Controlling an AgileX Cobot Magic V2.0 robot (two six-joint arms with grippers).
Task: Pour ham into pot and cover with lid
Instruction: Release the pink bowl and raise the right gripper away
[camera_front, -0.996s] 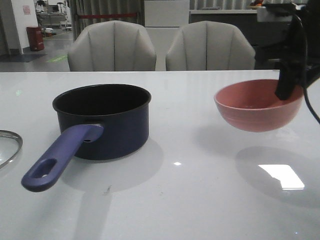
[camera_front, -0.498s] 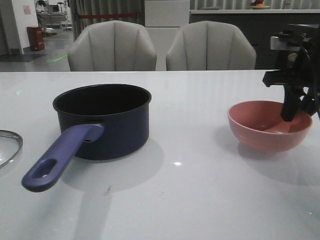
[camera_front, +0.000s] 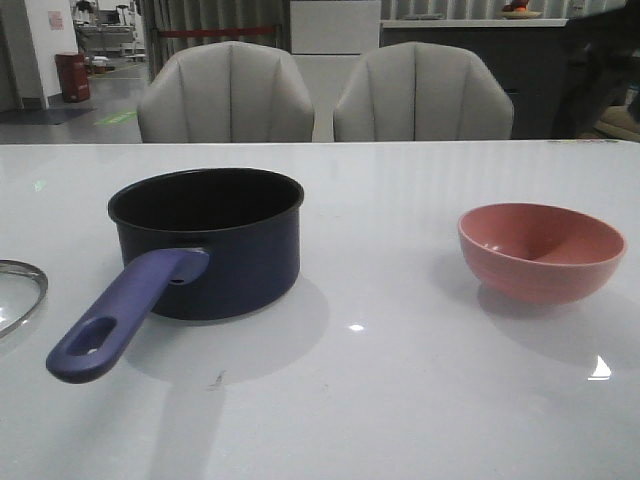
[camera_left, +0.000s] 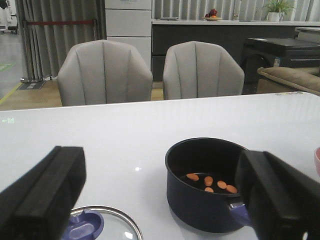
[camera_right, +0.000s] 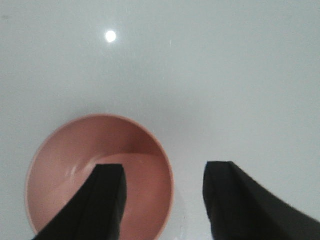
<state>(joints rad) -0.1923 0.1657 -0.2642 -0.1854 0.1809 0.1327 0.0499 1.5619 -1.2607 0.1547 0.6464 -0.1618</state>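
Right claw (camera_right: 162, 200) spread wide, empty, hovering above pink bowl (camera_right: 100, 175); one finger over bowl interior, other outside rim. Bowl upright on white counter (camera_front: 400, 400), robot's right side, well apart from pot. Left claw (camera_left: 165, 200) also parted wide, gripping nothing. Pot (camera_front: 210, 240) sits left of centre, purple handle (camera_front: 125, 315) pointing toward robot. Ham (camera_left: 212, 182) slices lie scattered on pot floor. Lid (camera_left: 100, 225) flat on counter beside pot, uncovered pot still open.

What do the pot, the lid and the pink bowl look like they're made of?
Pot: probably enamelled or coated metal, dark navy, slight sheen; purple handle looks plastic. Lid: clear glass, thin steel rim, blue knob. Pink bowl: matte, faintly ridged, plastic or ceramic.
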